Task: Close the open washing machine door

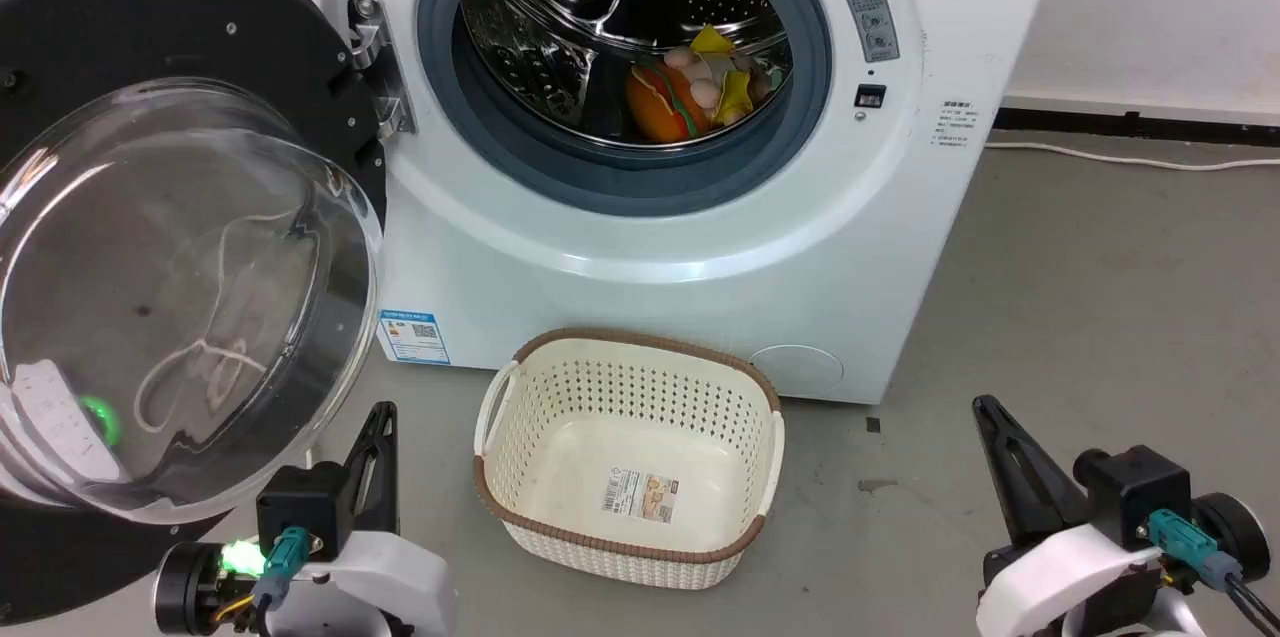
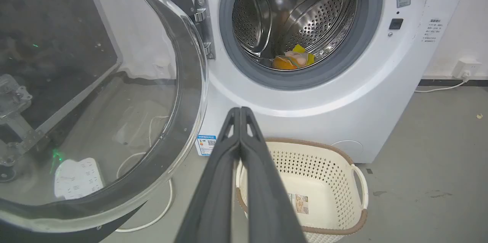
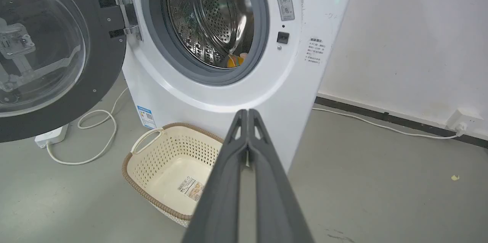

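The washing machine door (image 1: 170, 277) stands swung wide open to the left of the white machine (image 1: 640, 247), its black rim and clear bulging glass (image 2: 87, 94) facing me, hinged at a metal bracket (image 1: 380, 67). In the right wrist view the washing machine door (image 3: 49, 48) hangs at the far left. The grey-ringed steel drum (image 1: 620, 47) holds coloured toys (image 1: 700, 82). My left gripper (image 1: 380, 412) is shut and empty, just below and right of the door's lower edge. At the lower right my right gripper (image 1: 985, 407) is shut, empty, well away from the door.
A cream perforated basket (image 1: 500, 417) with a brown rim sits empty on the grey floor in front of the machine, between my two grippers. A white power strip (image 3: 51, 136) and its cable lie under the door. A wall socket (image 3: 463, 119) and cord run along the right wall.
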Available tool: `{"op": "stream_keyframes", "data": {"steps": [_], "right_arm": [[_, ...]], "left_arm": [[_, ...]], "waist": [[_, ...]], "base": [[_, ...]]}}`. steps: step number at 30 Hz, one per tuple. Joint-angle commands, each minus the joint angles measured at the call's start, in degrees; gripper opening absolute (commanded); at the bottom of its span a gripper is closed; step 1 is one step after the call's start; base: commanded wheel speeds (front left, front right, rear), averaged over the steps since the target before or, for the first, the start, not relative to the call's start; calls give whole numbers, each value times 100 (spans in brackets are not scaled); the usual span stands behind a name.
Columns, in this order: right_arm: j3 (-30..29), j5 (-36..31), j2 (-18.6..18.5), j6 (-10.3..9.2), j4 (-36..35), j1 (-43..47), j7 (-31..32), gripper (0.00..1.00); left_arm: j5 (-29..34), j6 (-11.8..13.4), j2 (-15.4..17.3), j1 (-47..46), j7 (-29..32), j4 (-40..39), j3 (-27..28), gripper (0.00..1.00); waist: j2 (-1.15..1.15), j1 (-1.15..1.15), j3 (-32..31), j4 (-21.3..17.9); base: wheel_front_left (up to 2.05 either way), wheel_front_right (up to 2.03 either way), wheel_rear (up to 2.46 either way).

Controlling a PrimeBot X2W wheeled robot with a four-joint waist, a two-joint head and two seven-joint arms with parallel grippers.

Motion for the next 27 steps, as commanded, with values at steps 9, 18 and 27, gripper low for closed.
{"op": "stream_keyframes", "data": {"steps": [9,18,27], "right_arm": [[-2,-42,23,5,9,99,3,0],[-2,-42,23,5,9,99,3,0],[-2,-42,23,5,9,99,3,0]], "left_arm": [[16,16,-3,80,2,-24,10,0],[16,16,-3,80,2,-24,10,0],[16,16,-3,80,2,-24,10,0]], "waist": [[0,0,0,0],[0,0,0,0],[0,0,0,0]], "base": [[0,0,0],[0,0,0],[0,0,0]]}}
